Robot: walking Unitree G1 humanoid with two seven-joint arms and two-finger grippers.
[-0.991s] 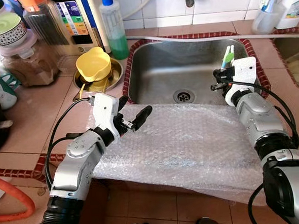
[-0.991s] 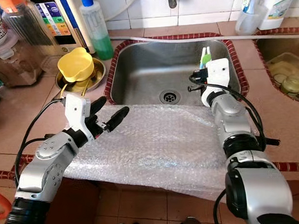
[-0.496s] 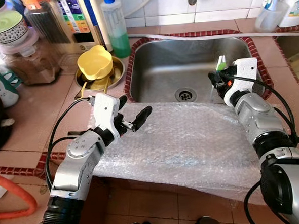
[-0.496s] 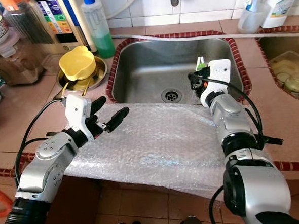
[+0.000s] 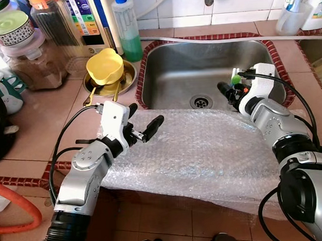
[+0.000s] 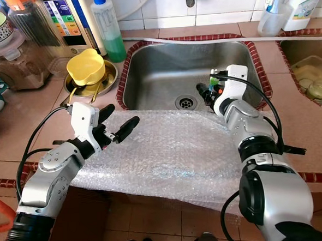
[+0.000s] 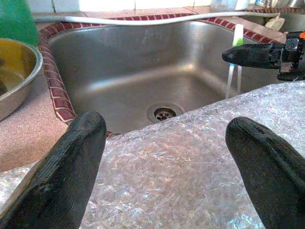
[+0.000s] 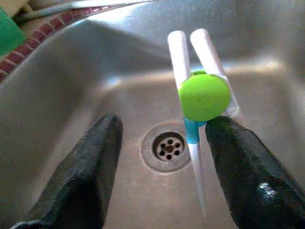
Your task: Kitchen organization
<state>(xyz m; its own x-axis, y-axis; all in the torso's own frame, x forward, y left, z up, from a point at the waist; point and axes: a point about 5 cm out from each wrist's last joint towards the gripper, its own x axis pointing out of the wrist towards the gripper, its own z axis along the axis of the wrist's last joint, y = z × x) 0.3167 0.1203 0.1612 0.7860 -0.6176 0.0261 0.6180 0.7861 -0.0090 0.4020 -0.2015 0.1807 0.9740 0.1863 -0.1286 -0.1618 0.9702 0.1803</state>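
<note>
Tiled counter (image 5: 35, 125) seen around a steel sink (image 5: 180, 70) at 12 o'clock of the head view. A bubble wrap sheet (image 5: 201, 156) is spread over the sink's near edge and the counter front, centre to 5 o'clock. Jars (image 5: 22, 49) and a green soap bottle (image 5: 127, 27) are crowded at 10 to 11 o'clock; a yellow cup (image 5: 106, 66) is sat in a metal bowl (image 5: 127, 79) just beside the sink's left rim.

Left gripper (image 5: 141, 127) is held above the wrap's left end at about 9 o'clock of the sheet, fingers spread wide, nothing between them; wrap and drain are seen past the fingers in its wrist view.

Right gripper (image 8: 162, 157) is reached over the sink at 2 o'clock, fingers apart. White tongs with a green-capped hinge (image 8: 202, 95) are stood in the sink right by the right-hand finger (image 8: 243, 171); contact cannot be told, and no clamp on them is seen. Drain (image 8: 167, 148) is seen below.

Progress is judged early: tongs are not yet lifted out of the sink, the wrap is unfolded and unmoved, counter clutter is untouched. Left to do, as judged: tongs to be gripped and put away, wrap to be dealt with.
</note>
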